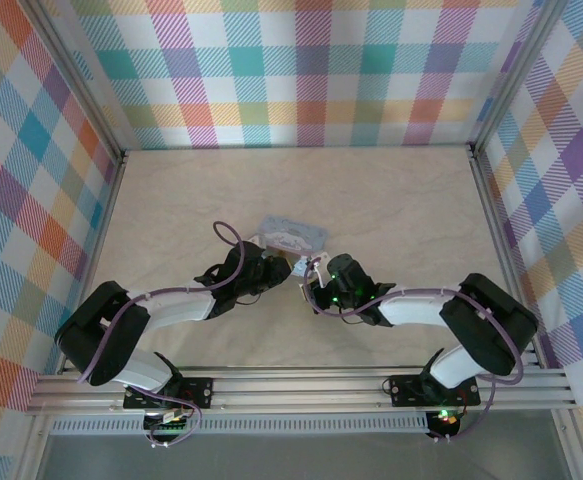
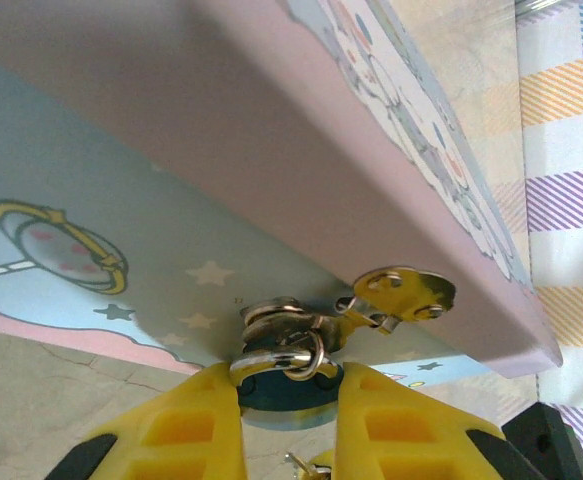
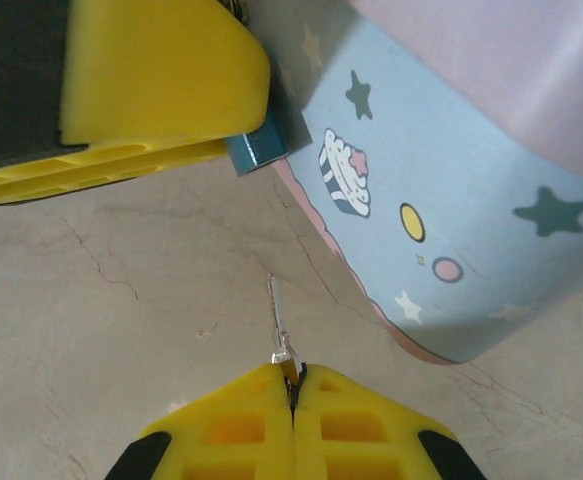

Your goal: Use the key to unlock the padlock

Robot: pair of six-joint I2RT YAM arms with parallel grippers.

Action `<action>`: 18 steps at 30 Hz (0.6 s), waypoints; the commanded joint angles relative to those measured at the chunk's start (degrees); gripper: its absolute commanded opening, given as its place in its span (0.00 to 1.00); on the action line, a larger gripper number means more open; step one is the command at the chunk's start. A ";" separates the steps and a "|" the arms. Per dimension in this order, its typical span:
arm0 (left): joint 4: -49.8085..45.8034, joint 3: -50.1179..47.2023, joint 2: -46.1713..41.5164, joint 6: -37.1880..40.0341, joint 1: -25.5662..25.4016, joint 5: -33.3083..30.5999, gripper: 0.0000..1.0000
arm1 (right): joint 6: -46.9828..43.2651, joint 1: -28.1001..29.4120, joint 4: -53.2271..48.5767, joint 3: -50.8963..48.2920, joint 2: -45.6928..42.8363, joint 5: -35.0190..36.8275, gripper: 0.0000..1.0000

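Note:
The tiny padlock [image 2: 289,398], teal-blue and dark, hangs by its silvery shackle [image 2: 276,358] from the brass hasp [image 2: 406,292] of a pale blue tin [image 2: 71,240]. My left gripper [image 2: 289,405] is shut on the padlock's body, one yellow finger on each side. In the right wrist view a teal corner of the padlock [image 3: 261,148] pokes out beside a left finger [image 3: 151,70]. My right gripper [image 3: 293,378] is shut on the small silver key [image 3: 279,318], whose blade points at the padlock from a short gap away. From above, both grippers [image 1: 271,265] [image 1: 316,275] meet at the tin's near side.
The pale blue cartoon tin [image 1: 293,236] with its pinkish lid [image 2: 371,150] lies mid-table, directly behind the padlock. The beige marble-look table [image 1: 391,200] spreads around it. Plaid walls [image 1: 311,70] close off the back and both sides.

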 commanded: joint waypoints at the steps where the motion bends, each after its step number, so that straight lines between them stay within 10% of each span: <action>1: -0.12 1.75 0.28 0.03 -0.30 0.16 0.20 | -1.99 0.42 3.12 0.65 0.60 0.72 0.00; 18: -0.91 2.27 0.12 -0.53 -0.30 0.92 0.20 | -4.28 0.42 9.00 0.43 2.53 2.79 0.00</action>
